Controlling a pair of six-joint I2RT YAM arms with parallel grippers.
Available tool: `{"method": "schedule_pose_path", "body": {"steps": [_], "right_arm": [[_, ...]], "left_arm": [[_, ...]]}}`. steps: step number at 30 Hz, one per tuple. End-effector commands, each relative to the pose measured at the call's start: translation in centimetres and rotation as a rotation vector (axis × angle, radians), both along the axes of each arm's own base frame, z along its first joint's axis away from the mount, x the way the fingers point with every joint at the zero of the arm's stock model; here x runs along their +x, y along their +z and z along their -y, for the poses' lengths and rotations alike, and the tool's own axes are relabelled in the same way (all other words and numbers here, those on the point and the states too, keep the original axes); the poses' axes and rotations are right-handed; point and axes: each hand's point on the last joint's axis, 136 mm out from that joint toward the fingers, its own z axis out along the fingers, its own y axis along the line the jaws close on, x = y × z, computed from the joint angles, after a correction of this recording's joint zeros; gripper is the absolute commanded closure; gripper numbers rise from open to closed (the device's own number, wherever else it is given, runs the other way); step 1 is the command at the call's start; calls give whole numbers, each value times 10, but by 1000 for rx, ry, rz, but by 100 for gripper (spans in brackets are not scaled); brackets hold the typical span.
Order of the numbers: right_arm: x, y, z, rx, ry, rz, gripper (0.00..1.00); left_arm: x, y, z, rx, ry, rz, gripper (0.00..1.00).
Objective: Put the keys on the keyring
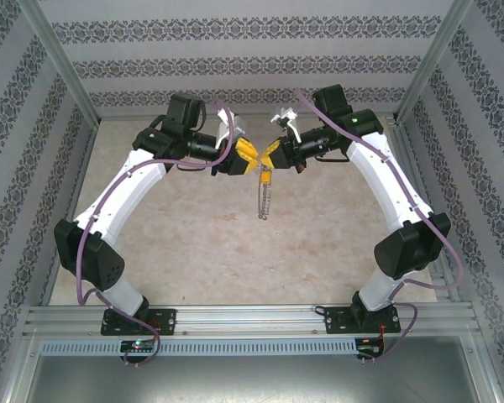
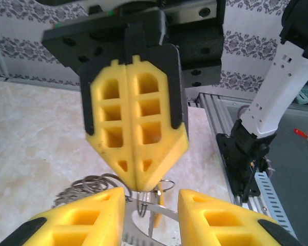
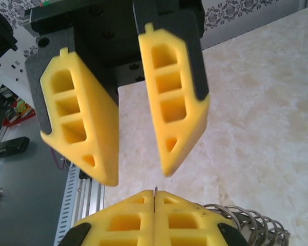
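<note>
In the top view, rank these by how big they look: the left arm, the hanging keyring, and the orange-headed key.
Largest to smallest:
left arm
keyring
key

**Three cameras, one meeting point at the keyring (image 1: 263, 201)**

The top external camera sits high above and behind the keyring. It looks forward and down from well back, wide enough to take in both arms and the table (image 1: 193, 243) under the keyring. The left wrist camera rides close to the keyring's left and looks past its own left gripper (image 2: 150, 197) at the keyring, which sits low in its frame. The right wrist camera rides just as close on the keyring's right and looks past its own right gripper (image 3: 154, 193) the opposite way. The two wrist views face each other, so each sees the other's fingers head-on. All three views share the keyring and the fingertips beside it.
</note>
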Motion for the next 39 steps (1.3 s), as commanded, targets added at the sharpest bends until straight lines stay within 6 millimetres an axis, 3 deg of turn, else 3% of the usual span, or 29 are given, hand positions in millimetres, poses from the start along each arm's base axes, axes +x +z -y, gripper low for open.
{"method": "schedule_pose_path", "body": {"steps": [1, 27, 39], "right_arm": [[-14, 17, -2, 52, 44, 47, 100], [-13, 26, -3, 69, 32, 74, 100], [-12, 24, -4, 70, 33, 70, 100]], "left_arm": [[3, 23, -8, -44, 42, 77, 66], [-8, 2, 8, -41, -96, -68, 65], [-11, 7, 16, -54, -124, -58, 77]]}}
